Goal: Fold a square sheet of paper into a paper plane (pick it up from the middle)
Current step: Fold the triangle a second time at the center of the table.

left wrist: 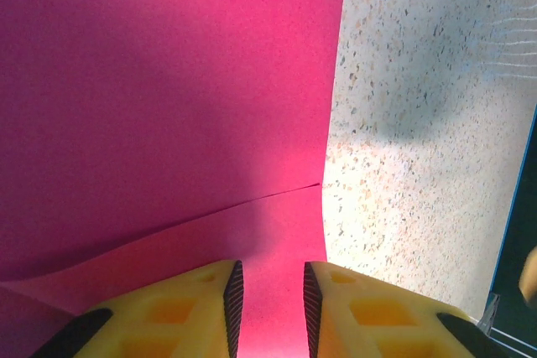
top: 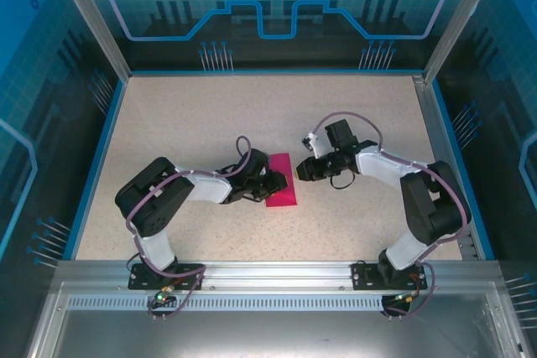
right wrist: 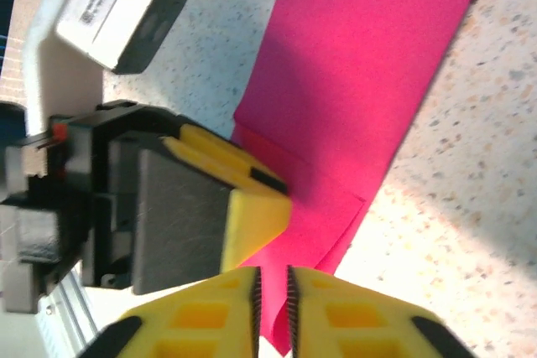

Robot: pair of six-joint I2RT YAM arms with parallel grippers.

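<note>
Left arm: reaches from its base at the near edge of the desk toward the middle.

Left end effector: set low over the paper plane, fingertips near its right long edge. In the left wrist view the end effector is released. Its yellow fingers stand a short gap apart and magenta paper shows through that gap. Nothing is clamped between the pads. In the right wrist view one of its yellow fingers rests over the sheet's edge.

Paper plane: lies flat about the middle of the desk, slightly toward the near edge. It presents as a narrow folded strip, long axis running from far to near. Stacked layers show, with a fold edge crossing the strip. Its right long edge is straight against bare desk.

Right end effector: just beside the strip's right long edge, pointing left at it. In the right wrist view the end effector is nearly clenched, only a thin slit left between the ribbed pads. Magenta shows within the slit. The paper is not nipped there but merely lies beneath.

Right arm: bends in from its base at the near edge.
</note>
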